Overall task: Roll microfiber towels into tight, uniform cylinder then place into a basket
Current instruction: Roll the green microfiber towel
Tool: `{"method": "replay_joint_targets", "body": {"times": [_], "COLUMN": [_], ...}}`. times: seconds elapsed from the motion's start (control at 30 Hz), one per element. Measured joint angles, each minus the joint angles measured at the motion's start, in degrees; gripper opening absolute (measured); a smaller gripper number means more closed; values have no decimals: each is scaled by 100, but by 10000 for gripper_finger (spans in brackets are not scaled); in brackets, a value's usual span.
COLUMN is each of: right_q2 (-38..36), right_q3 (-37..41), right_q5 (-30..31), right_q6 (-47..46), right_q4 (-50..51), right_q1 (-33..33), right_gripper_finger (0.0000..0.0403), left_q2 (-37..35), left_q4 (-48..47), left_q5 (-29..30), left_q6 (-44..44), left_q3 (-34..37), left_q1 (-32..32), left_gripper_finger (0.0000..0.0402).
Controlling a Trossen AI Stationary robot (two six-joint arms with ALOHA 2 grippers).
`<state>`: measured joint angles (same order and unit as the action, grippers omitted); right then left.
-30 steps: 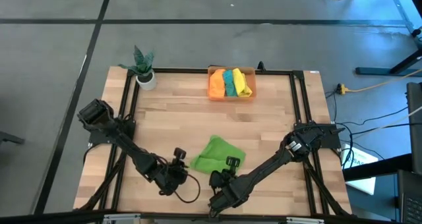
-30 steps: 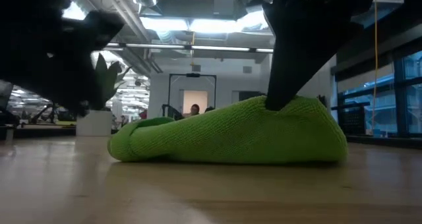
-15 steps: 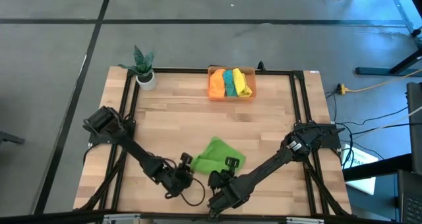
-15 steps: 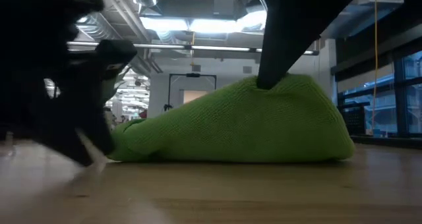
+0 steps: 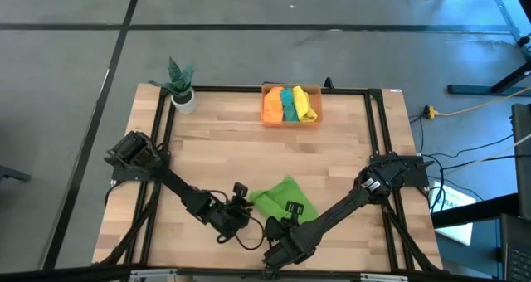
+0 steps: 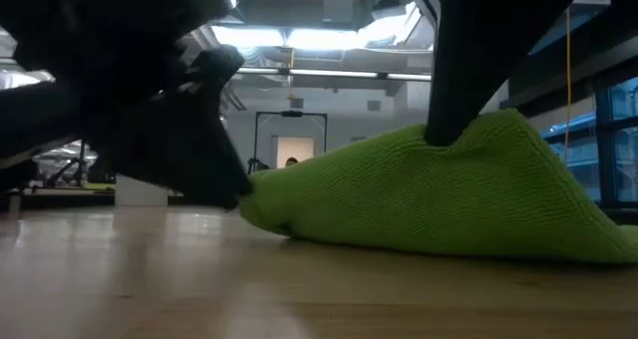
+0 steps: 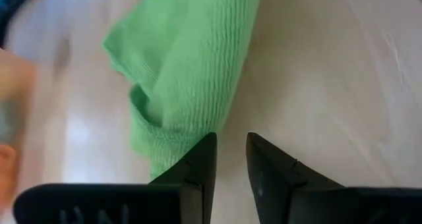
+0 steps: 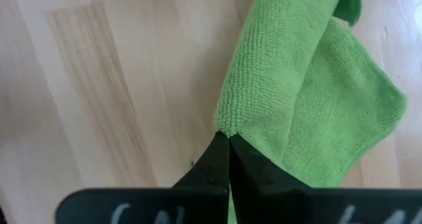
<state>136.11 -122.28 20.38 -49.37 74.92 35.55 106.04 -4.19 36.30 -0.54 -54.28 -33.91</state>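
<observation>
The right pincer [image 8: 229,159] pinched an edge of the soft light-green microfiber towel [image 5: 284,199] near the wooden desk's [image 5: 332,166] front, apparently anchoring it for rolling. The left pincer [image 7: 231,159], fingers slightly spread, nosed its other end; 3 rolled towels [image 5: 290,104] filled the translucent orange plastic basket [image 5: 292,122] at the back.

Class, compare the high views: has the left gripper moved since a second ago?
Yes. The left gripper has shifted rightward, farther from the potted plant, reaching the green towel.
</observation>
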Motion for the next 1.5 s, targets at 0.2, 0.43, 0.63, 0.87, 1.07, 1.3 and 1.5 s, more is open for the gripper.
{"method": "replay_joint_targets", "body": {"times": [0.2,0.43,0.63,0.87,1.07,1.3,1.5], "right_q2": [0,0,2,7,7,7,7], "right_q3": [0,2,2,2,2,4,4], "right_q5": [0,155,216,247,247,248,249], "right_q6": [-6,-184,-310,-312,-316,-324,-314], "right_q4": [20,104,351,325,307,308,308], "right_q1": [35,39,39,39,39,39,39], "right_gripper_finger": [0,0,0,0,0,0,0], "left_q2": [-2,-4,-95,-116,-54,-101,-101], "left_q4": [572,1038,1001,993,1001,985,991], "left_q5": [84,83,-52,-317,-338,-300,-472], "left_q6": [-511,-922,-1060,-1158,-736,-660,-545], "left_q3": [0,0,-4,0,0,-2,-2], "left_q1": [153,353,168,-66,59,64,165], "left_gripper_finger": [75,75,75,75,75,87,108]}}
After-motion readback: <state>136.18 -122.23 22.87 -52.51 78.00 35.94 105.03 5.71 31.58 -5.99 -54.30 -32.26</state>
